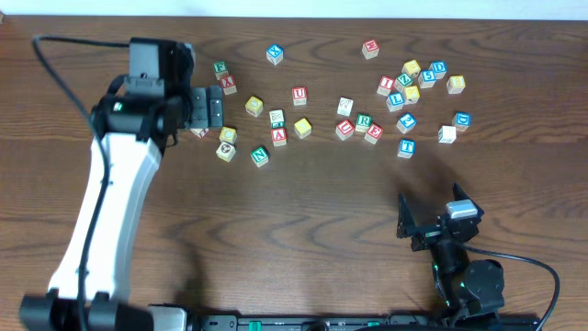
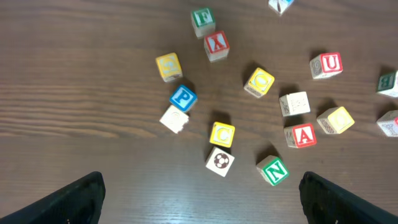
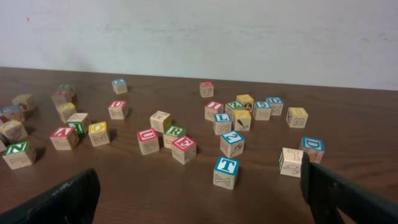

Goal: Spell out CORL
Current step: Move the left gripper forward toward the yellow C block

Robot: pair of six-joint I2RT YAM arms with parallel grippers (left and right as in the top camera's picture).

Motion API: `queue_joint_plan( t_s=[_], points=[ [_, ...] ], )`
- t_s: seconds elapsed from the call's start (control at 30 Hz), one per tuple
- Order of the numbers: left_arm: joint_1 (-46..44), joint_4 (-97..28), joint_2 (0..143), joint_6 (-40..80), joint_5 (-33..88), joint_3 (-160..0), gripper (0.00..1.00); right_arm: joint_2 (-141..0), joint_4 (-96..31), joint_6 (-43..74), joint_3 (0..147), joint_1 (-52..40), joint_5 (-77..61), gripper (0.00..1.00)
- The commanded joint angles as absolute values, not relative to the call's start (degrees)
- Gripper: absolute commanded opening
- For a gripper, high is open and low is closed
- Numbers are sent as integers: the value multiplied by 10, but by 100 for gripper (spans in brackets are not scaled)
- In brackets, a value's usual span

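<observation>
Left fingers (image 2: 78, 202) are spread wide and empty above the desk (image 2: 74, 93); right fingers (image 3: 68, 202) are likewise spread and empty. The yellow C cube (image 2: 222, 134) lies just ahead of the left fingers, centred between them. The yellow O cube (image 2: 260, 81) lies farther ahead, toward the right-hand finger. The green R cube (image 3: 175, 132) and blue L cube (image 3: 222, 118) lie well ahead of the right fingers. Risk: the soccer-ball cube (image 2: 219, 161) crowds the C's near side and the green N cube (image 2: 273, 170) sits close, so a descent could pinch or nudge a neighbour. L's tight cluster poses the same hazard.
</observation>
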State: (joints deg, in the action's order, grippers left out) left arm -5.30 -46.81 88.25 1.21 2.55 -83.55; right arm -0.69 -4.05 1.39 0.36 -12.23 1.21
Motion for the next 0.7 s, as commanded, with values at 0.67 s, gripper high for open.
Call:
queue_joint_plan(
  t_s=[0.67],
  points=[
    [-52, -556, 1123, -15, 71, -985, 99, -4, -43, 6, 3, -118, 9, 99]
  ],
)
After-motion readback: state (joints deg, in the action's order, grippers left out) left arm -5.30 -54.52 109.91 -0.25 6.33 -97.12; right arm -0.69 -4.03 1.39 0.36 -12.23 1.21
